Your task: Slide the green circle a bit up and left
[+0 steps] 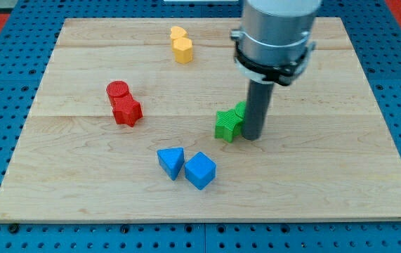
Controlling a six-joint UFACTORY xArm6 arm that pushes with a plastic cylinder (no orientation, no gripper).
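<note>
The green circle (240,109) is mostly hidden behind my dark rod; only a sliver of it shows at the rod's left edge. It touches the green star (227,124), which lies just to its lower left, right of the board's middle. My tip (251,136) rests on the board against the right side of the green star and just below the green circle.
A red circle (118,90) and a red star (126,111) sit together at the left. A yellow heart (178,32) and a yellow hexagon (182,50) sit at the top. A blue triangle (172,162) and a blue cube (200,171) lie near the bottom. The wooden board (326,176) lies on a blue pegboard.
</note>
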